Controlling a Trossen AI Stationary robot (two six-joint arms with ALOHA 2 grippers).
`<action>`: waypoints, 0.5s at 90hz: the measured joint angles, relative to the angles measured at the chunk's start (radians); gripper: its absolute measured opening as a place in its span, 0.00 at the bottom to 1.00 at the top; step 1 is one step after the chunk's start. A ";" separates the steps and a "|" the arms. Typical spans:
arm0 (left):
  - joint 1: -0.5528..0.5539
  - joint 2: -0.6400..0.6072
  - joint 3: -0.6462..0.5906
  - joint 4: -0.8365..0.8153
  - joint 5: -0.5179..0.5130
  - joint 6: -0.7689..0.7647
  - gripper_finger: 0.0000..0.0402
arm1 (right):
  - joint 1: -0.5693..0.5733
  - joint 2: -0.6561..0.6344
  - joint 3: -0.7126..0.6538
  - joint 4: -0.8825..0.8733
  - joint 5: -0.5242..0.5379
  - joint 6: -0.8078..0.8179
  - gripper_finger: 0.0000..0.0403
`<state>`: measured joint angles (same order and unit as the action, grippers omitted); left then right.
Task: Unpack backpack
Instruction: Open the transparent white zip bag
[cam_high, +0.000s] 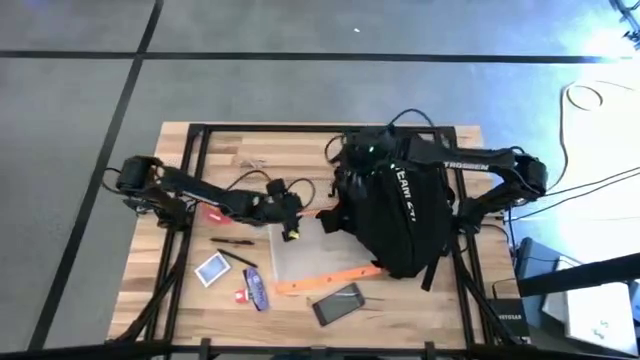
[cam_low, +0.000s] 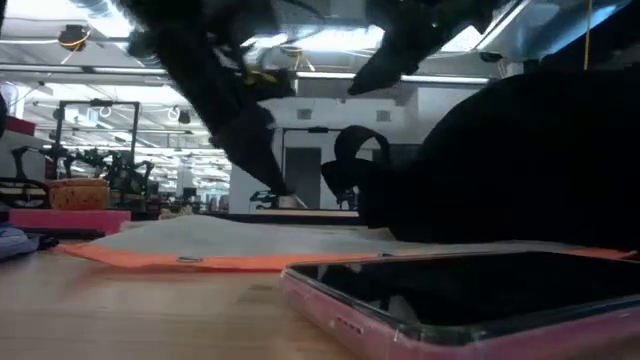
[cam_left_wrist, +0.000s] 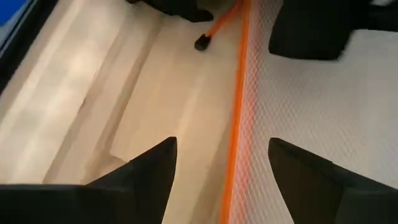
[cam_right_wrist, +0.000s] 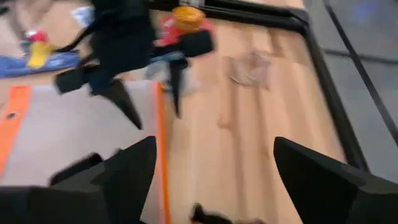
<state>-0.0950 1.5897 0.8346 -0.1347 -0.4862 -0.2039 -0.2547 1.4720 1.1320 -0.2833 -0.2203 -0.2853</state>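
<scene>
High view: backpack (cam_high: 395, 215) lettering reads "TEAM"; arm reads "TROSSEN".

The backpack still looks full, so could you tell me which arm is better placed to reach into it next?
Probably the right: the right gripper is open at the backpack, while the open left gripper hovers over the mesh pouch's orange edge.

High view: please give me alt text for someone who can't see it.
From above, a black backpack sits on the right of a wooden table, its base on a white mesh pouch with orange trim. The left end effector, open, hangs at the pouch's edge; the right arm reaches over the backpack's far end. A phone lies nearer the front.
</scene>
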 joint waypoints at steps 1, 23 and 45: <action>-0.002 -0.012 -0.014 0.013 0.003 0.000 0.60 | 0.006 0.006 0.000 0.008 0.000 -0.003 0.75; 0.019 -0.229 -0.293 0.319 0.242 -0.013 0.60 | 0.096 0.207 0.000 0.173 0.052 0.021 0.71; 0.018 -0.308 -0.531 0.623 0.307 -0.053 0.60 | 0.143 0.378 0.000 0.226 0.053 0.048 0.66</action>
<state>-0.0767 1.2818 0.3033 0.4881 -0.1790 -0.2570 -0.1121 1.8504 1.1324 -0.0571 -0.1670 -0.2375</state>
